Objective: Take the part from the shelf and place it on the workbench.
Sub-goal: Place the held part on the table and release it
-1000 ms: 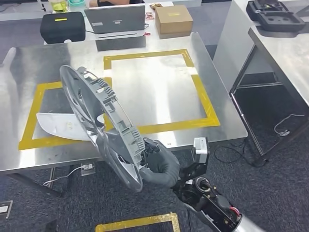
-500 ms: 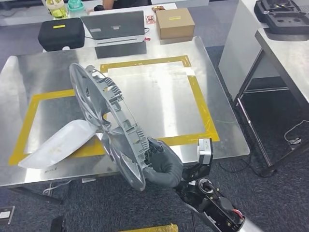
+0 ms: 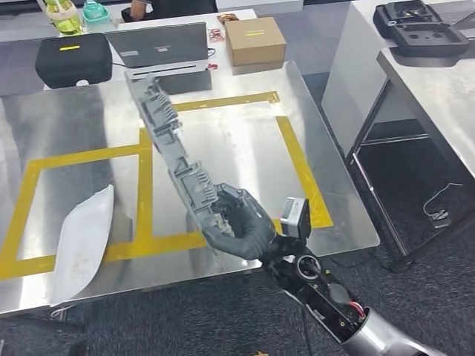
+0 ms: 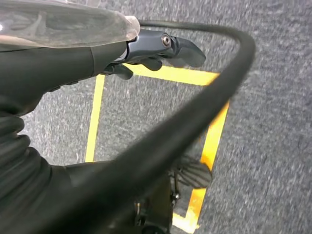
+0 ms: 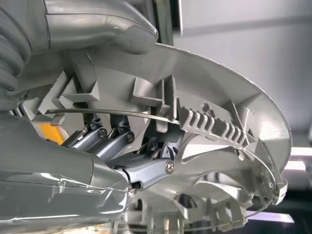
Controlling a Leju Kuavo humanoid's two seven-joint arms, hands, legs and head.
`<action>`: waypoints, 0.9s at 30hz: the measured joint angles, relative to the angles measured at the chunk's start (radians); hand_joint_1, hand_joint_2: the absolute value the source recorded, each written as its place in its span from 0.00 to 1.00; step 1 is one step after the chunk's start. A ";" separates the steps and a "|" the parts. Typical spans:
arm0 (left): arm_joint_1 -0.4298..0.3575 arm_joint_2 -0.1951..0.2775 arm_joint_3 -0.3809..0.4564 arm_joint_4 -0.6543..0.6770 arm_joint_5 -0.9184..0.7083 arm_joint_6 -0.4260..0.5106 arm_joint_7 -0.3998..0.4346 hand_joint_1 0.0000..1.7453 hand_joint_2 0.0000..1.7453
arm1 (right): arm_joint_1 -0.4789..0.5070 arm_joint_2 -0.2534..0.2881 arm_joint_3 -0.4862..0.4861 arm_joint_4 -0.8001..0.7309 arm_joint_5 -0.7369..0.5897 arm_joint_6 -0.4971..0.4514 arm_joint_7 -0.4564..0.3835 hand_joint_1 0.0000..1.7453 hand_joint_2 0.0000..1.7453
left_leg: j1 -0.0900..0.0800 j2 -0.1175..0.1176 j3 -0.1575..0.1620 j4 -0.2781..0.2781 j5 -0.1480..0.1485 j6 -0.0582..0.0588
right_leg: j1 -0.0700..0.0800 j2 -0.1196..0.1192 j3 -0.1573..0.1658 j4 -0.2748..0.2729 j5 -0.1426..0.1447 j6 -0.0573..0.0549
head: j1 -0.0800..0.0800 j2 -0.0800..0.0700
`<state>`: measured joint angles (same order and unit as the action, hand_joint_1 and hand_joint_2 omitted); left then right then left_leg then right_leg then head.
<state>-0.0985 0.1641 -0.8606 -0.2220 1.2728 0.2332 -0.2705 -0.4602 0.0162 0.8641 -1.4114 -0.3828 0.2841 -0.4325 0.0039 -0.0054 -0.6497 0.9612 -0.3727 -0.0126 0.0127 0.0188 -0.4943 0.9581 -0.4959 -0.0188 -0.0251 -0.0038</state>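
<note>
Over the workbench's [image 3: 336,215] near edge, the right hand [image 3: 246,230] grips the grey part [image 3: 174,156] by its rim, edge-on above the yellow tape squares [image 3: 142,185]. A white piece [image 3: 81,241] lies at the near left; laptop [image 3: 159,44], black case [image 3: 73,59] and cardboard box [image 3: 254,41] line the far edge. The left hand [image 4: 110,53] hangs over the floor, whether clenched I cannot tell.

Robot hand [image 5: 110,146] grips the grey ribbed part [image 5: 221,126] by its rim.

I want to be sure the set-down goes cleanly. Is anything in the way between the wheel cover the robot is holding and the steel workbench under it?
Nothing visible blocks it. The right robot hand holds the grey wheel cover tilted over the workbench, above bare metal inside the yellow tape. The white part lies off to one side.
</note>
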 joint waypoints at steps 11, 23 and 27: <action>-0.002 -0.004 -0.003 0.000 -0.023 -0.010 -0.008 0.00 1.00 | -0.181 0.002 -0.042 0.057 0.661 -0.528 0.189 0.92 1.00 | 0.011 -0.006 0.051 -0.010 -0.023 0.004 | -0.019 -0.010 -0.049 0.021 0.039 0.037 | 0.055 0.000; -0.008 -0.001 -0.014 0.000 -0.031 -0.013 -0.008 0.00 1.00 | -0.270 0.096 0.033 0.379 1.274 -0.568 0.440 0.92 1.00 | 0.008 -0.005 0.056 -0.029 -0.015 -0.001 | -0.017 -0.006 -0.042 -0.001 0.041 0.022 | 0.018 0.000; -0.008 -0.002 -0.015 0.000 -0.031 -0.016 -0.008 0.00 1.00 | -0.269 0.140 0.076 0.540 1.393 -0.521 0.488 0.92 1.00 | 0.009 -0.006 0.057 -0.030 -0.017 -0.010 | -0.016 -0.008 -0.042 -0.001 0.039 0.018 | 0.014 0.000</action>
<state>-0.1065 0.1626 -0.8760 -0.2220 1.2420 0.2171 -0.2781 -0.7297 0.1565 0.9404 -0.8710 1.0102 -0.2368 0.0551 0.0130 -0.0112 -0.5931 0.9315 -0.3898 -0.0221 -0.0028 0.0108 -0.5360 0.9573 -0.4574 -0.0007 -0.0106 -0.0038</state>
